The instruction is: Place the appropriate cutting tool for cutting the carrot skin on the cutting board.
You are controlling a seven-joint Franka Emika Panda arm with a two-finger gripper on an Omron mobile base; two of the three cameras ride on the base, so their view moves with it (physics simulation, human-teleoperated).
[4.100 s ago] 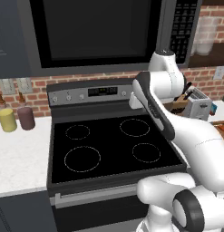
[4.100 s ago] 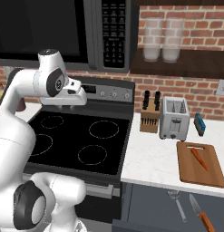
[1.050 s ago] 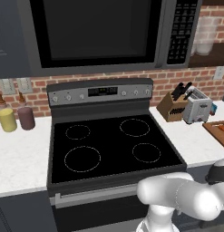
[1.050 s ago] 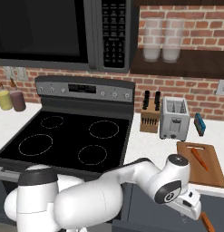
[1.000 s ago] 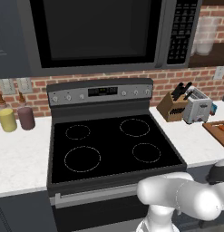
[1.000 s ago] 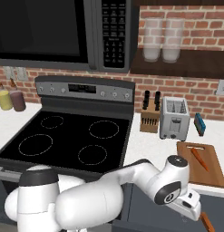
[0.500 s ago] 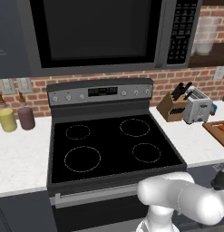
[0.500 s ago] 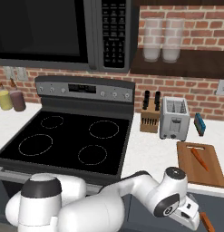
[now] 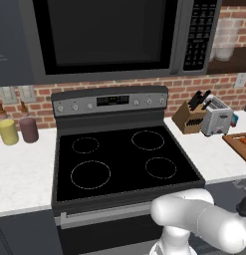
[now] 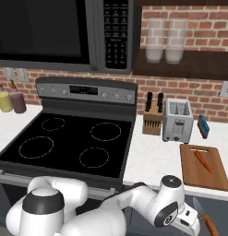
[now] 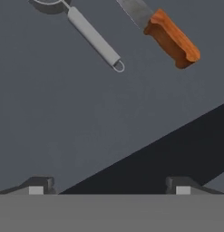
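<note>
To the left sits the black glass stove top [image 10: 74, 138]; further right, the flat reddish-brown wooden cutting board [image 10: 198, 177] carries the small slim orange carrot [image 10: 203, 161]. Low down near its front, the orange-handled steel knife [image 11: 163, 31] lies beside a slim grey metal-handled utensil [image 11: 93, 38]. The two-finger gripper [image 11: 109, 183] hangs apart from both, fingers spread and pinching nothing.

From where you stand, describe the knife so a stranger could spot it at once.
Start at the cutting board right of the stove. Below the counter edge there, inside a dark grey drawer, lies the knife beside a metal utensil. The knife alone has a chunky orange handle; its neighbour's is thin and silver.
</note>
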